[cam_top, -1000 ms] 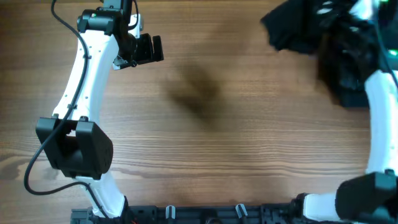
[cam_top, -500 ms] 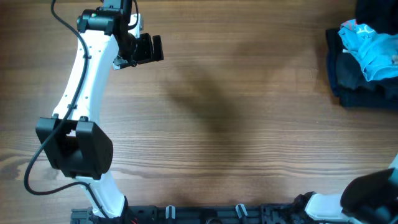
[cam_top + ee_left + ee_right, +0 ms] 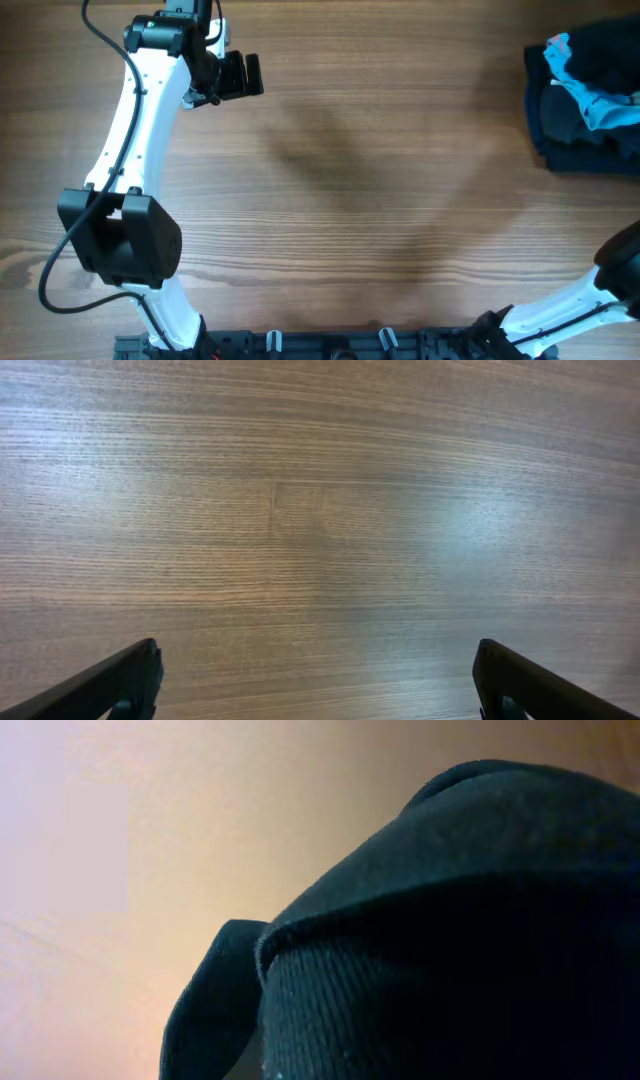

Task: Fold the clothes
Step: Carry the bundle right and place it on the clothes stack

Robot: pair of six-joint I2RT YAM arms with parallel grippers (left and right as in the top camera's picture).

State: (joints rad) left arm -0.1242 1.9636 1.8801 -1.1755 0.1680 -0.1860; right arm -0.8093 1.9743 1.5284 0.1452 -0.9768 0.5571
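Observation:
Black ribbed fabric (image 3: 450, 920), seemingly the black T-shirt, fills the right wrist view very close to the camera and hides the right gripper's fingers. In the overhead view a dark blurred shape (image 3: 612, 40) lies over the top of the light blue garment; I cannot tell whether it is the shirt or the arm. The right gripper itself does not show there, only its arm's lower link (image 3: 580, 305) at the bottom right. My left gripper (image 3: 250, 75) hovers at the far left, open and empty, its fingers spread wide over bare wood in the left wrist view (image 3: 318, 665).
A light blue garment (image 3: 603, 103) lies on a stack of folded dark navy garments (image 3: 565, 135) at the far right edge. The wooden table (image 3: 350, 200) stretches between the two arms. The arm bases stand along the front edge.
The right arm has swung away from the pile at the far right and now shows only at the bottom right. A dark blur has come over the blue garment's top. The left arm is still.

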